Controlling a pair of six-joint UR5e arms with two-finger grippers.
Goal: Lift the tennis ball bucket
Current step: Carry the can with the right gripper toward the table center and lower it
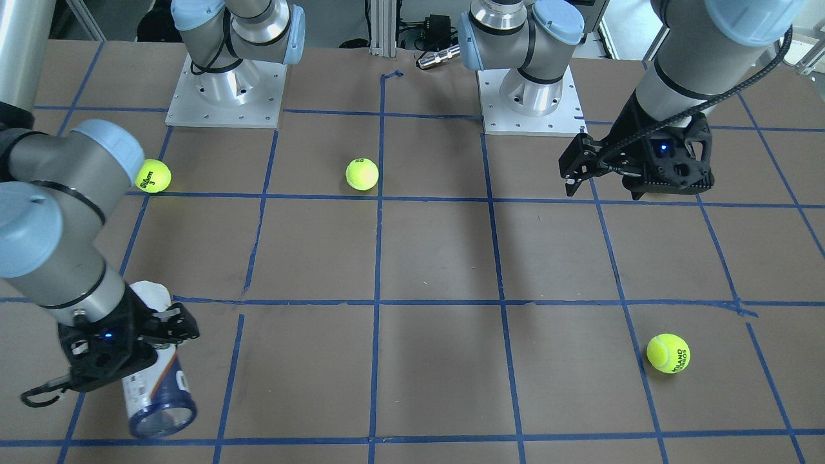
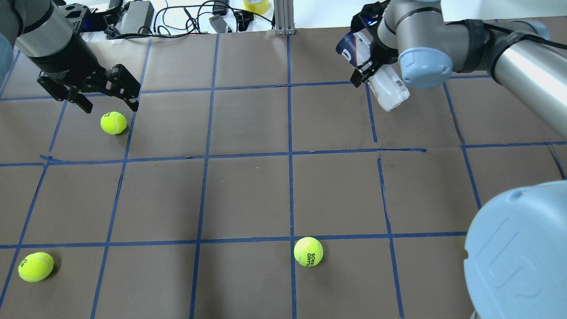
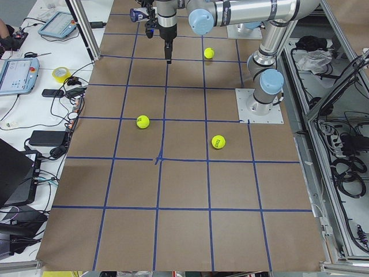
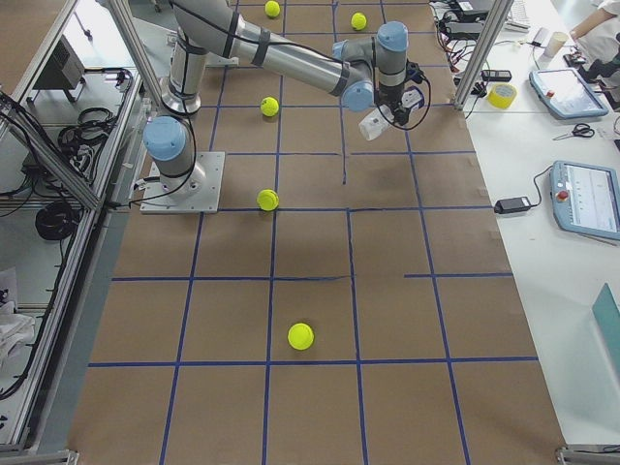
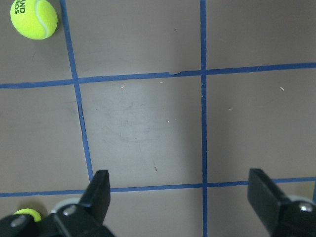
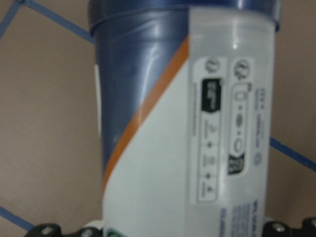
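The tennis ball bucket (image 2: 384, 86) is a slim can with a white label and a dark navy end. My right gripper (image 2: 368, 67) is shut around its middle at the far right of the table and holds it tilted. In the front-facing view the gripper (image 1: 151, 338) grips the can (image 1: 155, 396) with the navy open end toward the camera. The can fills the right wrist view (image 6: 197, 128). My left gripper (image 2: 106, 103) is open and empty, just beyond a tennis ball (image 2: 113, 122). Its fingers (image 5: 98, 192) stand wide apart over bare table.
Loose yellow-green tennis balls lie on the brown gridded table: one near centre (image 2: 308, 251), one at the near left (image 2: 36, 266), one near my right arm's base (image 1: 153, 176). Cables and a tape roll (image 2: 256, 5) lie beyond the far edge.
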